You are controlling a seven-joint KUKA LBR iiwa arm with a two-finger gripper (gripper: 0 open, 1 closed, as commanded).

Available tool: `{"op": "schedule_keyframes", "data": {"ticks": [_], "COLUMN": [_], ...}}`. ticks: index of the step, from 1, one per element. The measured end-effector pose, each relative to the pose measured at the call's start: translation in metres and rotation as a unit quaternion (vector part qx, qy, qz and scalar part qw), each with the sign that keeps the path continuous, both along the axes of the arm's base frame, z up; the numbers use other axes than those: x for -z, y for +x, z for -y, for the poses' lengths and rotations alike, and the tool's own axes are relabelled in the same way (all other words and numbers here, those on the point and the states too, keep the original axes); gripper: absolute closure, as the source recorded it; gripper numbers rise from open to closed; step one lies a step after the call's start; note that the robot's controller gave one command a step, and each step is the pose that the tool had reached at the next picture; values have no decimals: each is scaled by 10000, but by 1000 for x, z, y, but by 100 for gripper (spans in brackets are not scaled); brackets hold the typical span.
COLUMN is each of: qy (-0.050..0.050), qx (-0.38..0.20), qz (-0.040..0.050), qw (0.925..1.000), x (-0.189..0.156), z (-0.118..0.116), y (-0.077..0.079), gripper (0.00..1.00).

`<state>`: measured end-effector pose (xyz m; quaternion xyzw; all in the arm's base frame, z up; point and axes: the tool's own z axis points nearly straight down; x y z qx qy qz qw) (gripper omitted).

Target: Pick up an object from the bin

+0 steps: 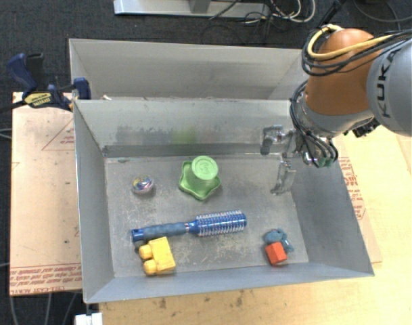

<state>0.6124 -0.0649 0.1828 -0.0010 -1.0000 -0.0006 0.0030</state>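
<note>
A flat grey metal bar [162, 5] lies on the floor far behind the gripper [281, 185], leftward; tangled black cables [285, 9] sprawl straight behind it.

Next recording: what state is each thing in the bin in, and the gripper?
Green flower-rimmed plastic cup: upside down, mid-bin.
Small shiny ball: resting on the bin floor, left of the cup.
Blue bristled hairbrush: lying flat, handle pointing left.
Yellow toy block: on the floor beside the brush handle.
Orange-and-blue small toy: lying front right.
Gripper: above bare floor at the right, apart from every thing.
</note>
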Motion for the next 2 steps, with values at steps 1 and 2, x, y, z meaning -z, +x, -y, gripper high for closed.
{"op": "schedule_keyframes", "data": {"ticks": [1, 2], "qy": [17, 5], "qx": [-553, -1404], "qz": [-4, 15], "qw": [9985, 9901], "x": [101, 93], "z": [-99, -98], "y": [-34, -111], "gripper": [0, 0]}}
